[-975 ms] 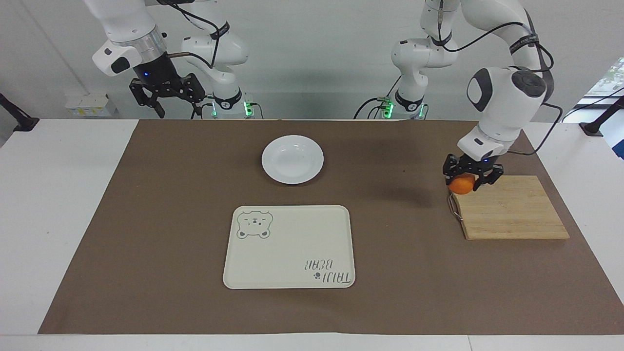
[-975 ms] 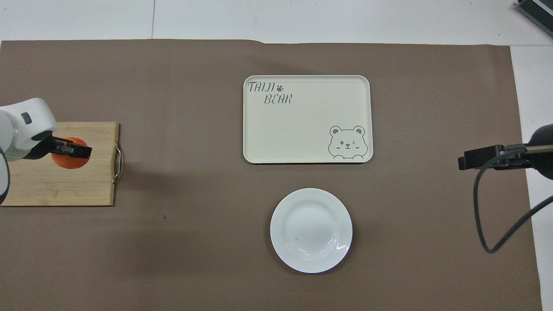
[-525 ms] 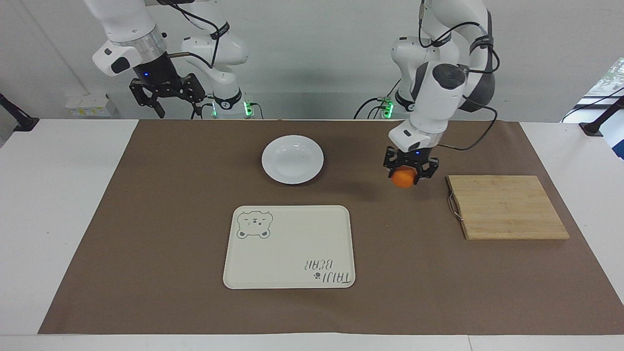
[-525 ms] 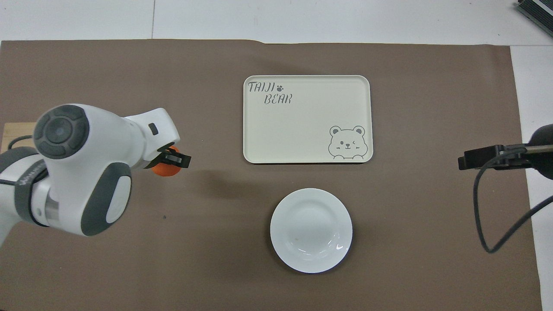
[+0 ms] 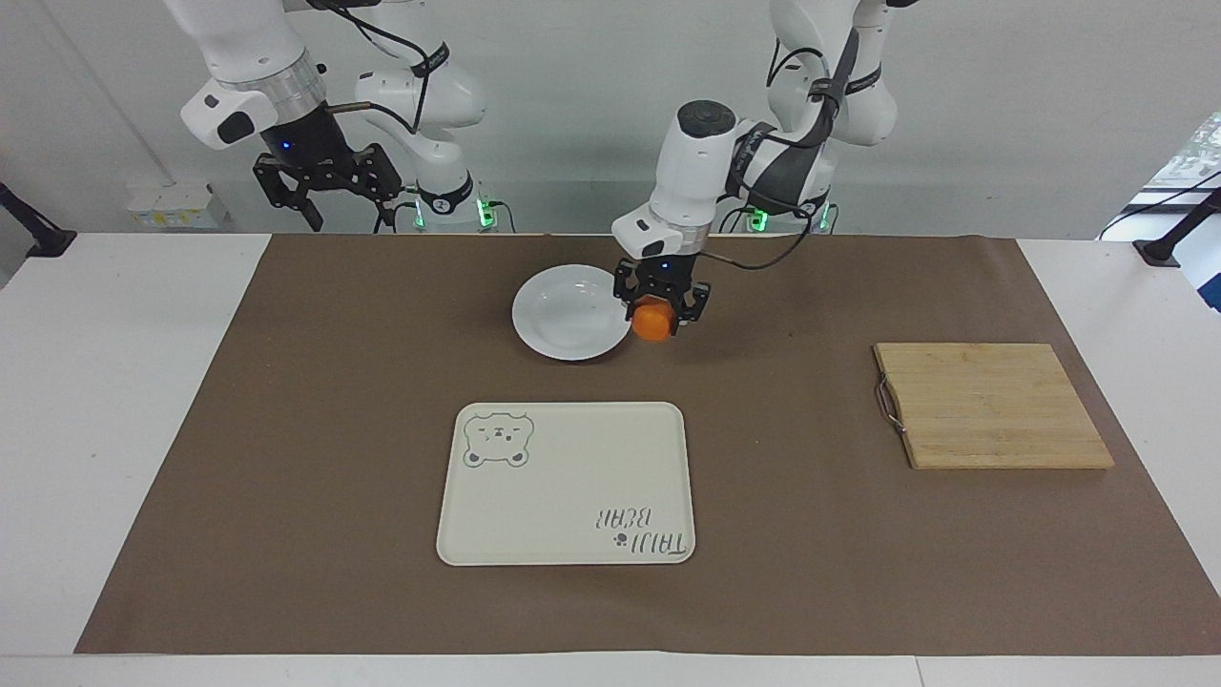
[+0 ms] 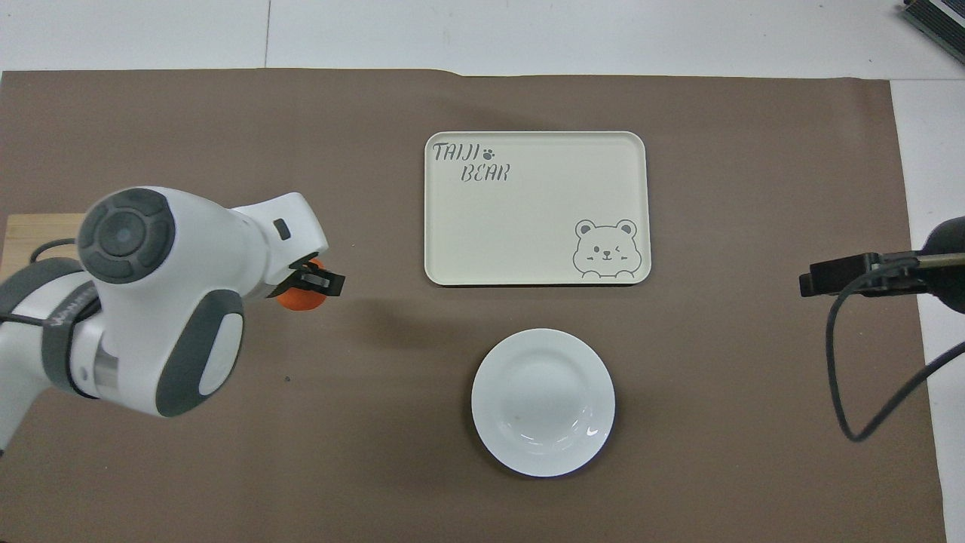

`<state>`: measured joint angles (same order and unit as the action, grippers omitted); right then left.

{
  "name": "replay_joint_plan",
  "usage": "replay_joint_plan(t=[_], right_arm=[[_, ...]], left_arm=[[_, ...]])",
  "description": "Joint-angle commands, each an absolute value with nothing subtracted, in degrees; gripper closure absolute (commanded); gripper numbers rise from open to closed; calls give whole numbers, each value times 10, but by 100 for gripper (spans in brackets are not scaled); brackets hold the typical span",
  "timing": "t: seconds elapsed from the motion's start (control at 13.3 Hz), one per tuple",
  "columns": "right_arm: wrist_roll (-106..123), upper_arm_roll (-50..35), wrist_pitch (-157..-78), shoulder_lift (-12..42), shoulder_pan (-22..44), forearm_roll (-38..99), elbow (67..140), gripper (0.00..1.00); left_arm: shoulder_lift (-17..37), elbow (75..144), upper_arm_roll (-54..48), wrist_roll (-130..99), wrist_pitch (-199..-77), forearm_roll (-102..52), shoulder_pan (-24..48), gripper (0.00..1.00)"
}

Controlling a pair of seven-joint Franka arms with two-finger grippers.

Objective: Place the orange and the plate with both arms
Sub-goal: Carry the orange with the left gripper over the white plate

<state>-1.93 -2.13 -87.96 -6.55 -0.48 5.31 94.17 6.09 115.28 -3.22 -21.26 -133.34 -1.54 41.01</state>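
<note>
You have a plain pale wall at the robots' end of the room and a white table with a brown mat covering most of its top. The left arm bends down over the middle of the mat. The right arm waits raised at its own end, with the right gripper up off the table edge, claws spread and holding nothing. Taking the left gripper as your reference, it hangs over bare mat right at the rim of the plate, its fingers closed round the orange, which is lifted clear of the surface. From that gripper, the cream tray with the bear drawing lies flat on the mat, farther from the robots than the plate. The wooden board lies well apart from the gripper toward the left arm's end. The white plate sits on the mat just beside the gripper, toward the right arm's end, with nothing in it.
</note>
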Motion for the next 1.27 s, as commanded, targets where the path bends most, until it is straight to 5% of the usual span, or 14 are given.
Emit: replay_joint_plan(t=[0.0, 0.75, 0.9, 1.05, 1.12, 1.2], right_arm=[[-30, -25, -878, -69, -13, 64, 940, 0], [-30, -25, -878, -69, -13, 64, 940, 0], [-30, -25, -879, -69, -13, 65, 940, 0], [-30, -25, -879, -69, -13, 65, 940, 0], [-30, -25, -879, -69, -13, 64, 940, 0], [-30, -25, -879, -69, -13, 65, 940, 0]], left_arm=[[78, 1158, -19, -258, -1358, -19, 470, 100], [154, 1155, -39, -304, -1431, -21, 528, 100], [156, 1155, -40, -304, -1430, -21, 527, 76], [157, 1154, -40, -302, -1430, -22, 526, 31], [158, 1154, -40, -301, -1430, -22, 526, 1], [158, 1154, -40, -296, -1429, -21, 526, 0]])
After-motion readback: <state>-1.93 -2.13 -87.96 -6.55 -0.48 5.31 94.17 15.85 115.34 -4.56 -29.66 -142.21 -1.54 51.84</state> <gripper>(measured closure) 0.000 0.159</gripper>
